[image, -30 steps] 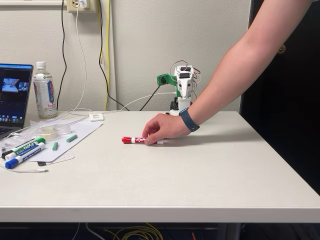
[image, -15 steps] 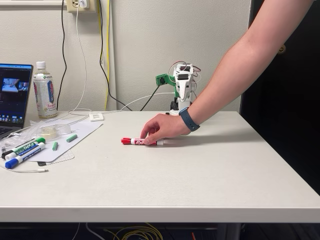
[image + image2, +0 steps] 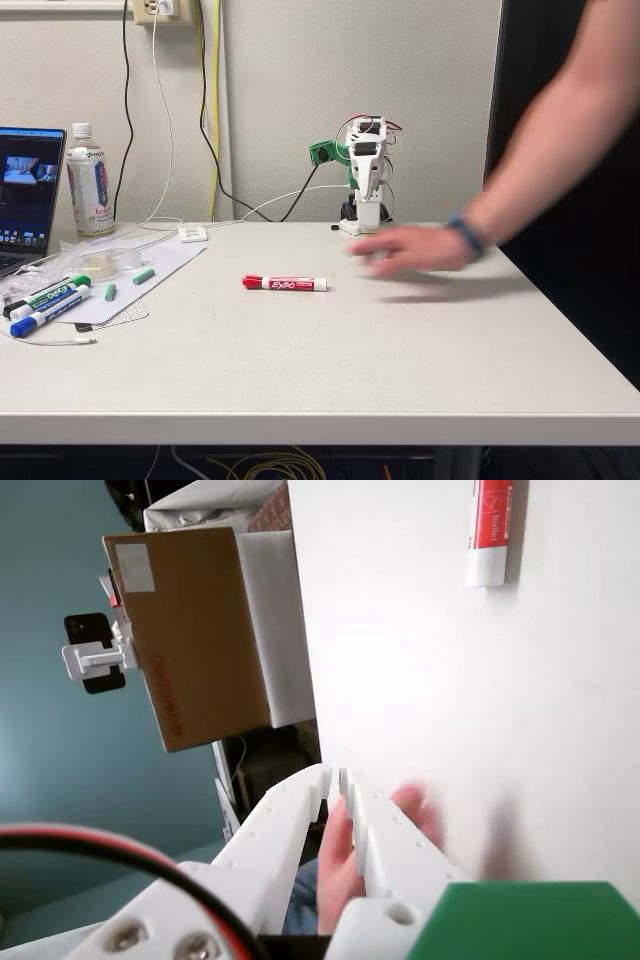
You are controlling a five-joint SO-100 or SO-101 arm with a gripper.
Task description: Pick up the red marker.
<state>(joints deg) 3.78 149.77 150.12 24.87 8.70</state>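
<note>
White wall, cables hanging behind pale table (image 3: 420,370). Fixed view: red marker (image 3: 285,284) lying flat mid-table, nothing touching it; person's hand (image 3: 410,250) blurring just beside it toward right edge; arm (image 3: 365,175) sitting folded at far edge, well apart from marker.

Wrist view: gripper (image 3: 336,777) showing jaws pressed together, holding nothing; marker end (image 3: 489,530) lying well ahead. Task not yet begun: reaching, grasping, lifting all remaining.

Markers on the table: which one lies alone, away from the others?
The red marker, mid-table in the fixed view. The green-capped marker and blue-capped marker lie together at the left edge.
</note>
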